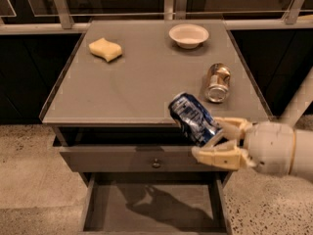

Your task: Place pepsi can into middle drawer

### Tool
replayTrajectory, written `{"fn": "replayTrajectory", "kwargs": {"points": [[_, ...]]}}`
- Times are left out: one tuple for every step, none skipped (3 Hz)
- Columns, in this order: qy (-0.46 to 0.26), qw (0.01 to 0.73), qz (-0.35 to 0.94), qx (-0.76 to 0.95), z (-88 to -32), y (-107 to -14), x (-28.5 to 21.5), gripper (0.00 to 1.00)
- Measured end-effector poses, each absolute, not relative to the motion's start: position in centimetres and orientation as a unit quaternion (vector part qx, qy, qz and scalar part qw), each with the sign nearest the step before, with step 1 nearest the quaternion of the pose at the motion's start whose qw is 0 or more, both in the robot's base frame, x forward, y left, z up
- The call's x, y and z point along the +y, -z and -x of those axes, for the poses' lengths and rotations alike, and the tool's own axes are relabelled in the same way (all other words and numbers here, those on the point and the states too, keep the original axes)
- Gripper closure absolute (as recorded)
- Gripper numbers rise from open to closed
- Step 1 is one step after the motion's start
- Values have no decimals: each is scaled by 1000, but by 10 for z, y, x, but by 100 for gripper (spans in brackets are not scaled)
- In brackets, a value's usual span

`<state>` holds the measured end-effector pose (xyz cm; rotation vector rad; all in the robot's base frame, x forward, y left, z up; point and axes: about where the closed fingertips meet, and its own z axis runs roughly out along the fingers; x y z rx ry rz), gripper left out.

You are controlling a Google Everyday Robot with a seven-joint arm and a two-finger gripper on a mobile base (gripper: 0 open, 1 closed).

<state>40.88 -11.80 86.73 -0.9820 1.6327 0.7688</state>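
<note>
My gripper (216,141) was closed on the tilted pepsi can (191,117), just past the front edge of the counter (146,77) toward its right corner, above the open middle drawer (112,212). I judged the can, gripped near one end, might slip, or clip the knobbed drawer (122,159) descending.

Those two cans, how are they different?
The pepsi can is dark blue; the second can is brown-gold. The pepsi can is held tilted in the end effector above the open middle drawer; the second can rests on the table. Both are similar-sized drinks cans.
</note>
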Motion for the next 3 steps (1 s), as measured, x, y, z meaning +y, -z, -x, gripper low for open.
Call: {"fn": "replayTrajectory", "kwargs": {"points": [[-329,528,365,692,-384,-815,-128,100],[-347,531,317,705,-365,-767,-136,100],[-350,513,287,729,-358,-735,-143,100]]}}
